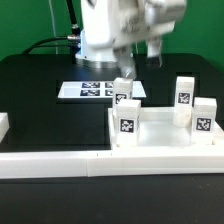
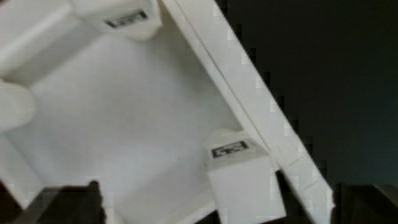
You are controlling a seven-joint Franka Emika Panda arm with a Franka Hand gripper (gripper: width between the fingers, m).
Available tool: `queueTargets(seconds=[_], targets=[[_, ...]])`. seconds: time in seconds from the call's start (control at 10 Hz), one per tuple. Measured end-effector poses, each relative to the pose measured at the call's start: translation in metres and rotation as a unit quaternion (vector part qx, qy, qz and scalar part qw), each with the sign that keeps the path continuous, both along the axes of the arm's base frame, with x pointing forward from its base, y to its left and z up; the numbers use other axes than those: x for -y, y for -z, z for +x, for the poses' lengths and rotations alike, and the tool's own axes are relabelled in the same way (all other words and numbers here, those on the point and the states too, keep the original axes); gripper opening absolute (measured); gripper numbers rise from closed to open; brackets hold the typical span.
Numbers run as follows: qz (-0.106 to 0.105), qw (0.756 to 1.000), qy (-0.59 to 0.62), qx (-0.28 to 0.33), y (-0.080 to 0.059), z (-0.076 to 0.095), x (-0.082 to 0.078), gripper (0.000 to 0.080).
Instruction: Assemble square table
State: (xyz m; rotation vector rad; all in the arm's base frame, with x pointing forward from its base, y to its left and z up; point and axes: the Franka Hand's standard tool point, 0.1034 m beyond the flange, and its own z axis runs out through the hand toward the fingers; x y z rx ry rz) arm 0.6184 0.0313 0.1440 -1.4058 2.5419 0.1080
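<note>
A white square table top (image 1: 160, 135) rests on the black bench (image 1: 40, 85), four legs pointing upward, against white rails (image 1: 60, 160). The jaws (image 1: 140, 50) hang wide and empty, above the table top.

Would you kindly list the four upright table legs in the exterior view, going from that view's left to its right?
Back-left leg → front-left leg → back-right leg → front-right leg, all standing on the square table top.
</note>
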Motion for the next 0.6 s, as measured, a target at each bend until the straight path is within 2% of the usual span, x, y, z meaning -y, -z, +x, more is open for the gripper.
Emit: queueTargets(seconds=[0.1,0.2,0.6], targets=[[0.011,1.000,-0.008,0.000,-0.0148,0.0017,-0.0074,0.0648],[0.015,1.000,-0.018,-0.007,-0.0184,0.0032,-0.0112,0.0648],[0.012,1.000,-0.019,-0.006,-0.0148,0.0033,-0.0101,0.0649]])
